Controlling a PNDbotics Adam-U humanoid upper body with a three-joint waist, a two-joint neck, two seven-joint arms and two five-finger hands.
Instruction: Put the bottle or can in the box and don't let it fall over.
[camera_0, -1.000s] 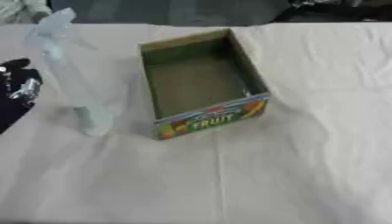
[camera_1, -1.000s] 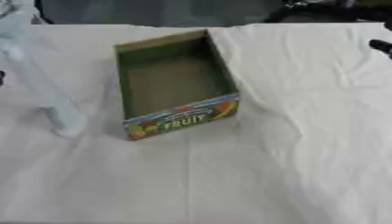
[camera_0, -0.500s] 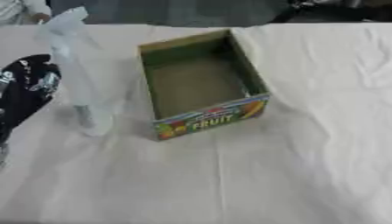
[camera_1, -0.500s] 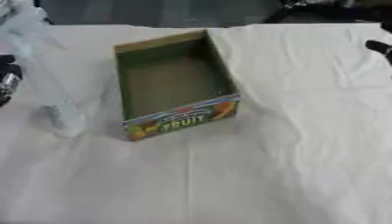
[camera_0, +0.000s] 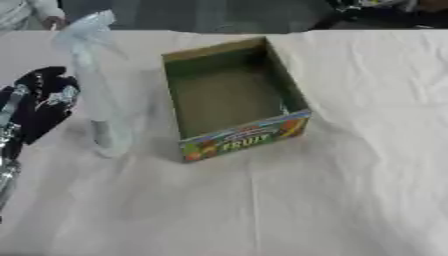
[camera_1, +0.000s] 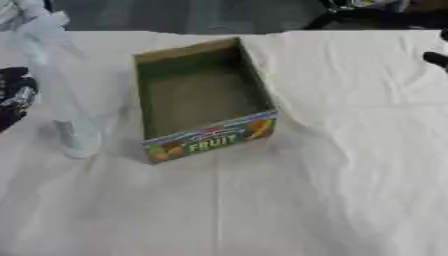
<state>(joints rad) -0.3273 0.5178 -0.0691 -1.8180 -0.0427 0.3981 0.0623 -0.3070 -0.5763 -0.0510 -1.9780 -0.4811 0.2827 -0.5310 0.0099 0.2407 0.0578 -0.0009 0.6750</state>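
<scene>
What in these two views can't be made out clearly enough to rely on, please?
- Left hand: cut off by the left edge in both views; finger pose unclear, and contact with the bottle can't be judged.
- Right hand: only a dark tip shows at the right eye view's right edge.
- Bottle: clear and blurred; contents unreadable.
- Box: small print around "FRUIT" too blurred.

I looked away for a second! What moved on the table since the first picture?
The left hand has come in from the left toward the clear bottle and is now close beside it; I can't tell if it touches. The bottle's top has tilted toward the fruit box, which has not moved and holds nothing.
</scene>
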